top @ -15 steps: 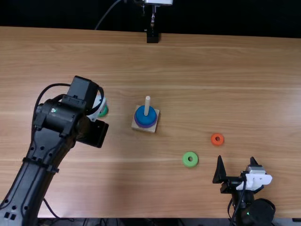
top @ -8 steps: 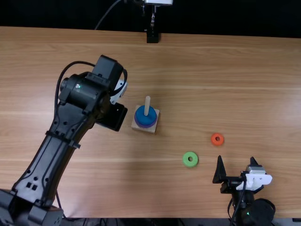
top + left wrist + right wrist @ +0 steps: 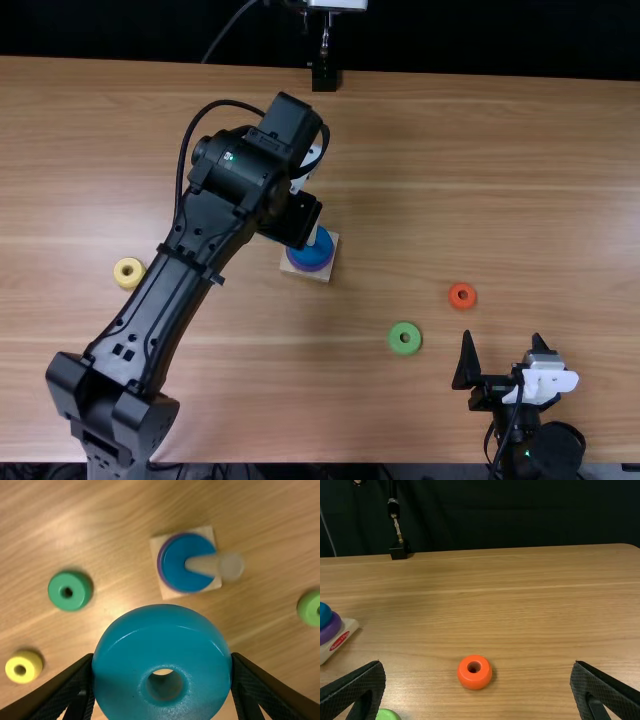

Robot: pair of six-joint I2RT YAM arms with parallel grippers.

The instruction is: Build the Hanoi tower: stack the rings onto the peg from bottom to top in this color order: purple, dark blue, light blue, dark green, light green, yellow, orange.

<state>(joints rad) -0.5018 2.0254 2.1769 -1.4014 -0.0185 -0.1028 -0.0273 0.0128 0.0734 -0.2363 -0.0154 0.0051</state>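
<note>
- 2 rings, purple ring [image 3: 331, 629] and dark blue ring [image 3: 175, 562], sat on the peg [image 3: 202, 565].
- Within about 1 second, the left hand [image 3: 162, 657] had swung across toward the peg, clenched on the light blue ring [image 3: 130, 650].
- That ring was number 3 in the order, so lining it up over the peg seemed the step in hand, with 4 to follow.
- The arm's shift had brought the yellow ring [image 3: 32, 669] into the top view; the dark green ring [image 3: 80, 595] lay near it.
- The right hand [image 3: 478, 666] had kept still, released and empty, near the light green ring [image 3: 393, 340] and orange ring [image 3: 472, 680].
- The counter [image 3: 500, 150] was light brown, streaked with grain, backed by a dark curtain [image 3: 520, 510].
</note>
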